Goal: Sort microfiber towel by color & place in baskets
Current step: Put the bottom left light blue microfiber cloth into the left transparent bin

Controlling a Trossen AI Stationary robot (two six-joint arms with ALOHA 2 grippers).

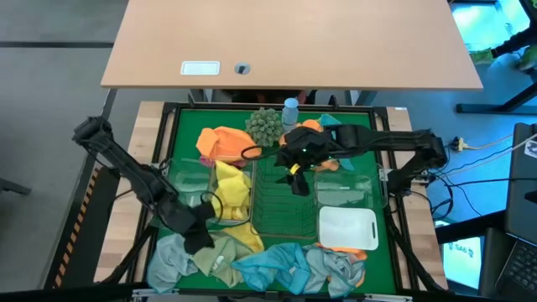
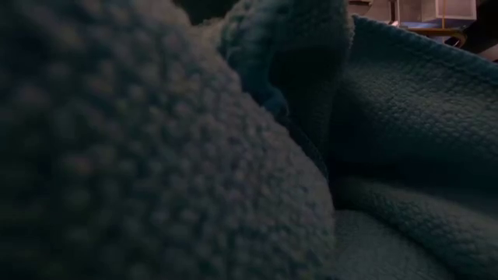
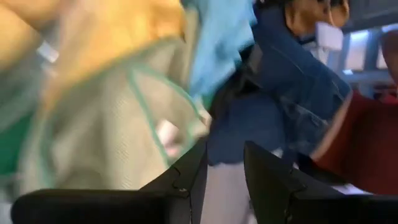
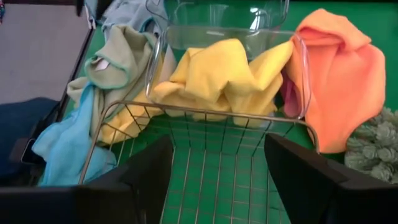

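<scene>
The left hand is positioned well above the near-left part of the green table, over the row of pale green, yellow and light blue microfiber towels along the near edge. In the left wrist view its fingers stand narrowly apart with nothing between them.

The right hand is positioned over the far end of the dark wire-mesh basket at the table centre. In the right wrist view its fingers are spread wide and hold nothing; the mesh floor beneath shows bare.

A yellow microfiber towel fills the clear plastic bin just beside the mesh basket. An orange microfiber towel lies on the table beyond that bin. A white rectangular board sits at the near right. The low view is blocked by blue towel fabric.
</scene>
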